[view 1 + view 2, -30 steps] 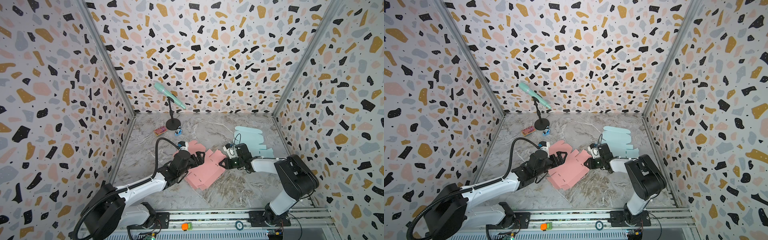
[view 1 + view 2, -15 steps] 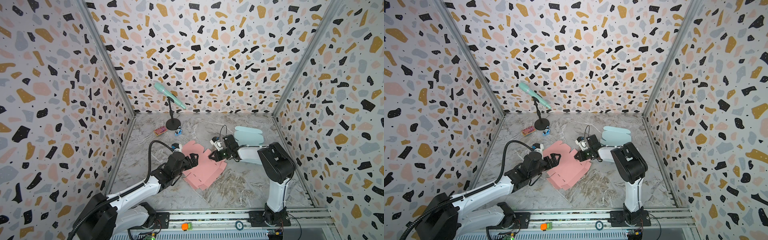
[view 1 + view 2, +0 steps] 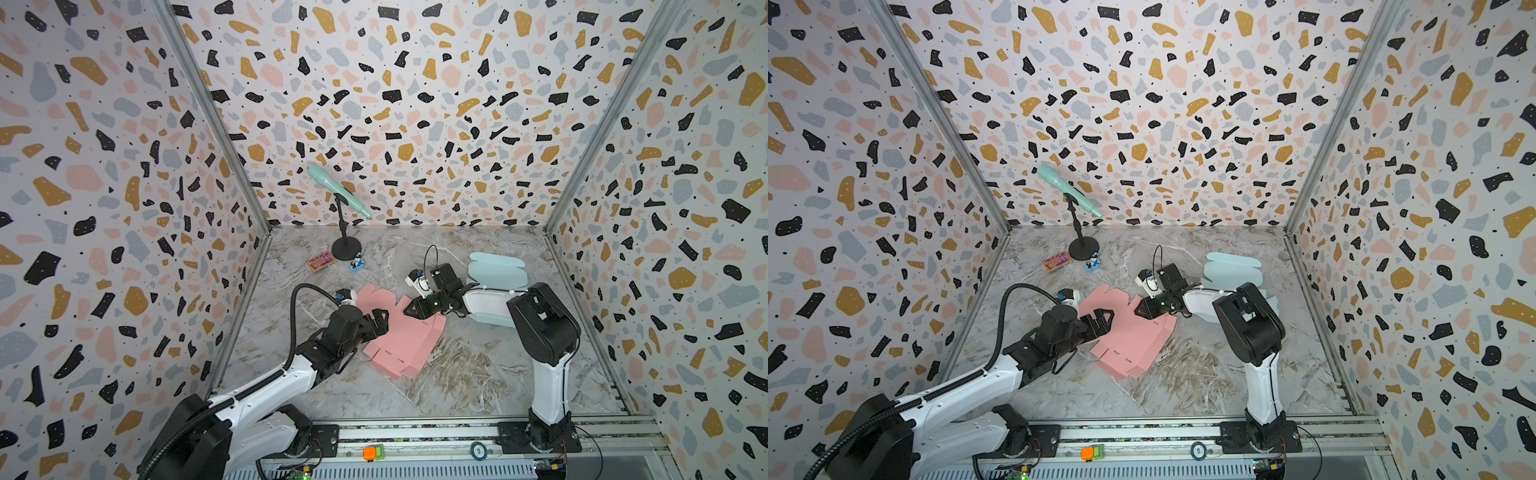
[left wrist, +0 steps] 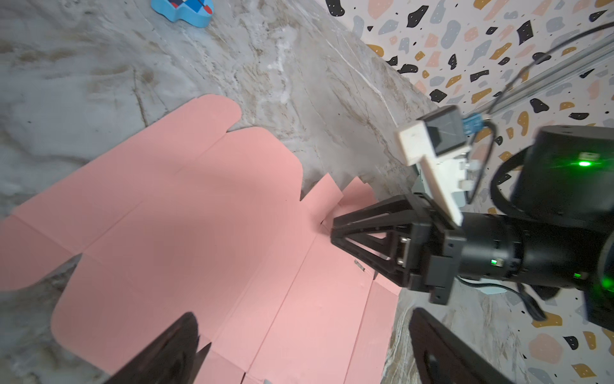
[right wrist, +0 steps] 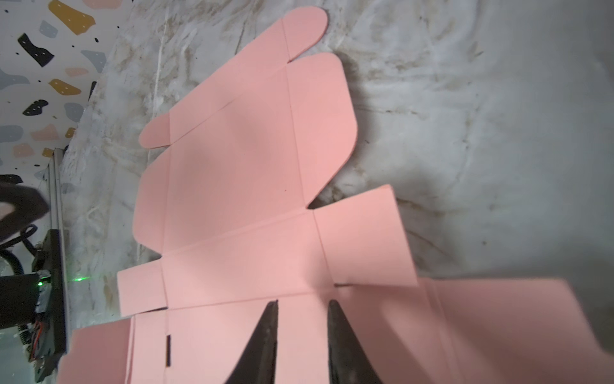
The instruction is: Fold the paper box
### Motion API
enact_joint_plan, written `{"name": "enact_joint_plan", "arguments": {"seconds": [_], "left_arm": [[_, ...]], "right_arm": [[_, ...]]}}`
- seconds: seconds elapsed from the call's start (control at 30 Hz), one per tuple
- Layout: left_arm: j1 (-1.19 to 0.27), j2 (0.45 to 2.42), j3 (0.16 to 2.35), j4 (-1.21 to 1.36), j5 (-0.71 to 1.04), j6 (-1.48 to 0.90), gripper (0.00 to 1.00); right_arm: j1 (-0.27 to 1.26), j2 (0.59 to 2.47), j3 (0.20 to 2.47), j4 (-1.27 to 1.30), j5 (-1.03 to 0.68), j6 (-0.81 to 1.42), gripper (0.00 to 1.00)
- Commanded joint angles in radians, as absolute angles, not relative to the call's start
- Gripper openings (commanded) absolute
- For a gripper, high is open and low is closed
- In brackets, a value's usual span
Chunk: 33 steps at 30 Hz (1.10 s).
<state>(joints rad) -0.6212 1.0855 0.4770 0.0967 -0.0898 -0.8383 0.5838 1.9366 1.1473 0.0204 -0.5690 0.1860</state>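
Pink paper box (image 3: 401, 340): we are showing an unfolded matte card blank, creased into panels with rounded flaps, lying flat mid-way across the veined marble tabletop (image 3: 465, 374). The left gripper (image 3: 381, 322) is hovering over it, jaws wide; the right gripper (image 3: 409, 311) is poised at its far edge, jaws narrowly parted.

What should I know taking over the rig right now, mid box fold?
Left gripper: open wide, hovering over the left side of the pink box blank, holding nothing.
Right gripper: jaws slightly apart, tips at the blank's far-right edge, nothing clamped.
Blank: lying flat on the table, mid-floor. A light blue blank lies behind the right arm.
Done: no panel folded up yet.
To do: raise the walls, tuck the flaps, close the lid.
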Motion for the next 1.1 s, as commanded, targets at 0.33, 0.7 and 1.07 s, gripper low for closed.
{"name": "enact_joint_plan", "arguments": {"seconds": [0.33,0.7,1.07], "left_arm": [[-0.612,1.228,0.512,0.144,0.003,-0.684,1.00],[-0.612,1.259,0.519,0.161,0.024,-0.663,1.00],[-0.612,1.224,0.515,0.140,0.012,-0.669,1.00]], "right_arm": [[0.521,1.417,0.724,-0.042,-0.481,0.435,0.62],[0.504,1.475,0.612,0.109,-0.515,0.522,0.64],[0.491,1.627,0.687,0.183,-0.558,0.499,0.49]]}}
